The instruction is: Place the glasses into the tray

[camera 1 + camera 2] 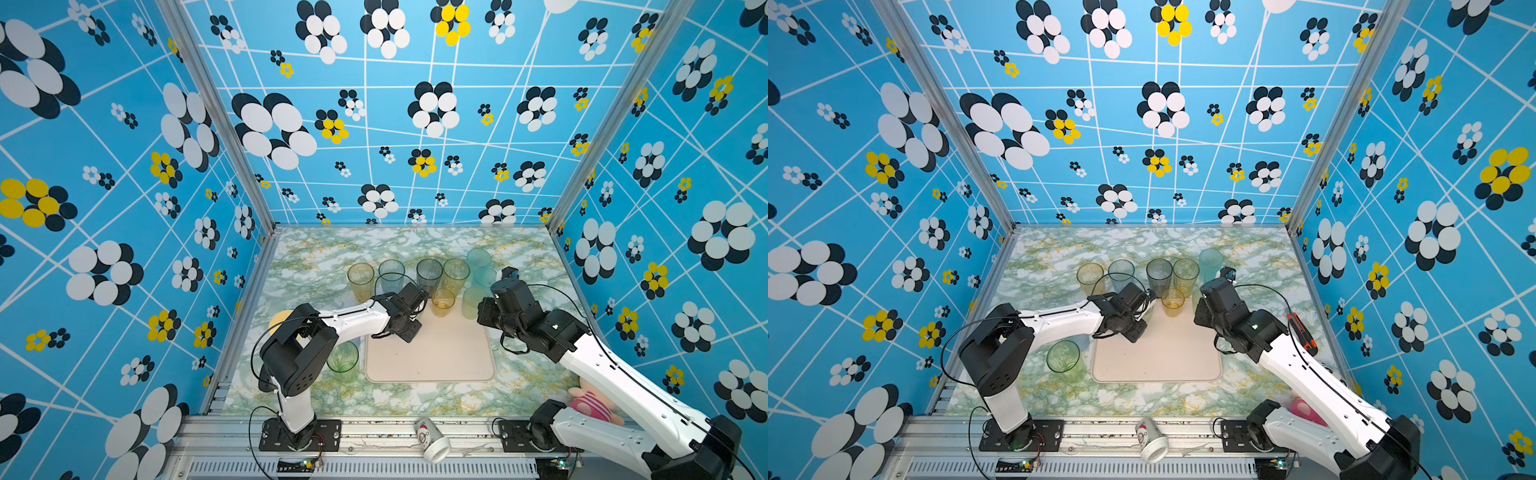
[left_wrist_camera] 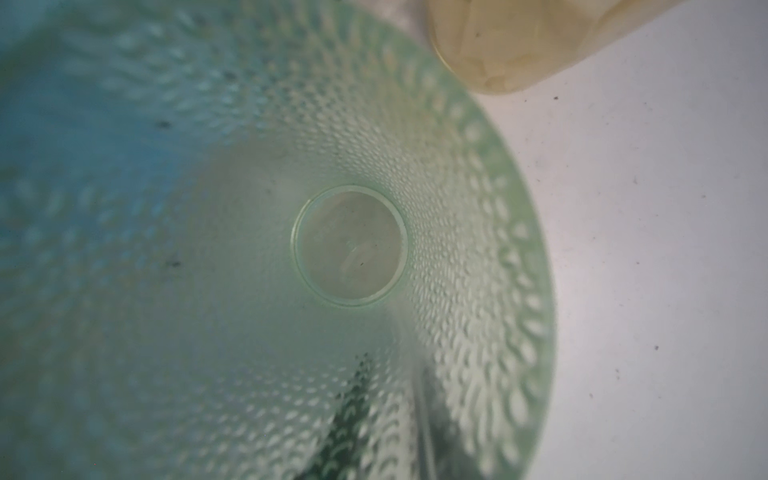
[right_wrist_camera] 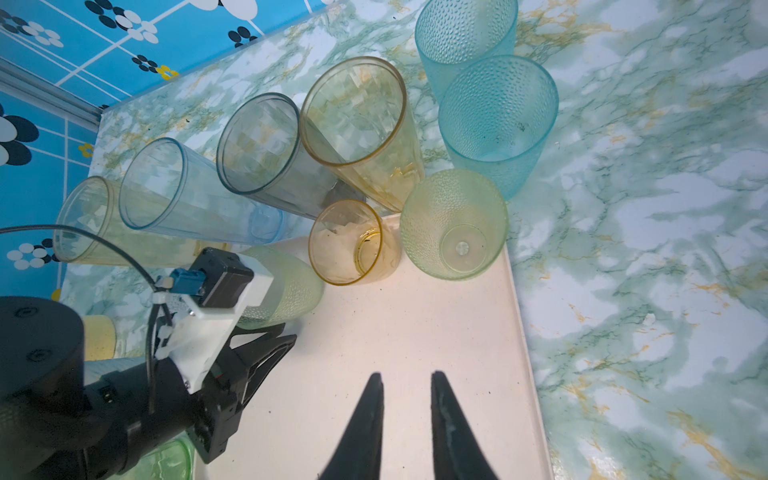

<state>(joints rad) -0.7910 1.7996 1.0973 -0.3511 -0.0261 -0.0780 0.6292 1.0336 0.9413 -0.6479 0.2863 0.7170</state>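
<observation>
Tray [image 1: 432, 361] barely loaded.
Far glasses [image 1: 429, 274] and a near-left green glass [image 1: 343, 359] are left on the bench [image 1: 415, 399]; a dimpled green tumbler [image 3: 453, 224] and short amber tumbler [image 3: 353, 245] are set at the tray's far edge; a third tumbler [image 3: 291, 286] is released far-left by the left end effector [image 3: 286, 332]; the right end effector [image 3: 405, 382] is parted, empty.

Robot lab test cell: aluminium-framed booth [image 1: 226, 124], flower-print walls [image 1: 124, 174], marble-print tabletop [image 1: 316, 257], two arms [image 1: 353, 320] bolted to rail [image 1: 374, 432].

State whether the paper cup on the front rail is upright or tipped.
Tipped: the paper cup lies on its side in both top views, printed wall showing.
</observation>
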